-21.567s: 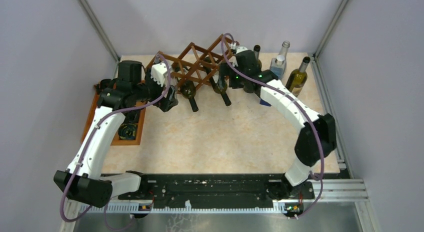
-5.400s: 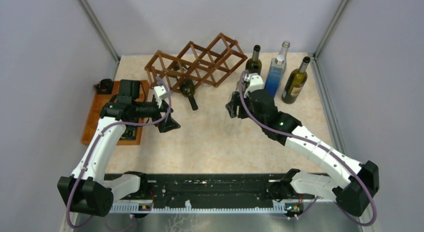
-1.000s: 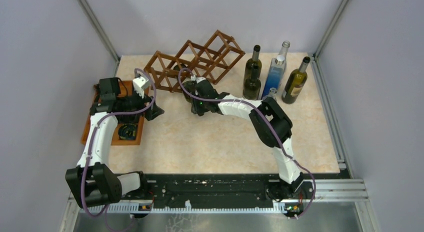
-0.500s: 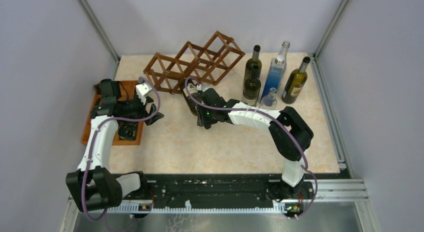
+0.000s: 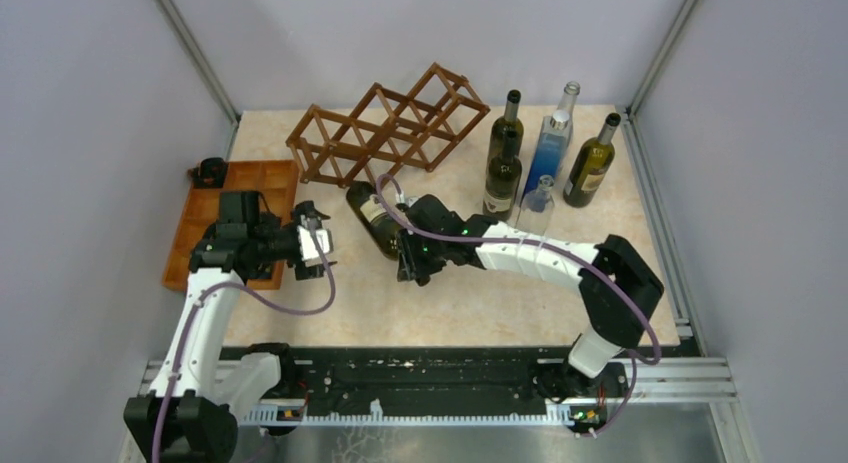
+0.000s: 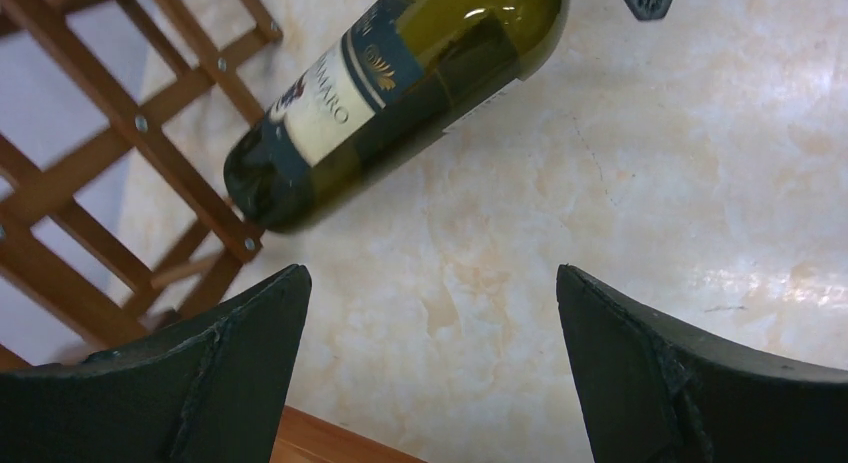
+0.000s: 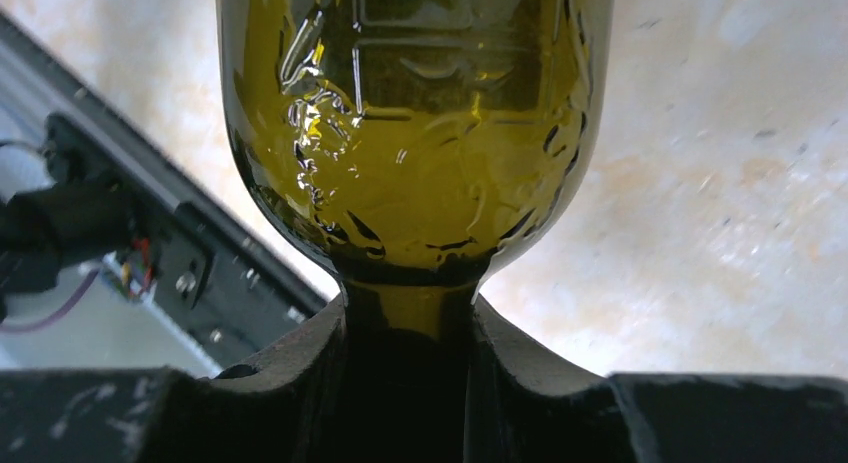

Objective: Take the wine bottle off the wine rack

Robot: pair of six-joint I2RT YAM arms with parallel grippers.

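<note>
Right gripper point(image 7: 410, 328) squeezes tight on neck of wine bottle point(image 5: 370, 215). Bottle lies sideways over table point(image 5: 480, 303), out of wine rack point(image 5: 385, 128), fat end just beside rack's front edge. Left gripper point(image 6: 430, 283) wide apart, holds nothing, near bottle but not touching, close to orange tray point(image 5: 215, 208). Other bottles point(image 5: 590, 163) stand upright at back right.
</note>
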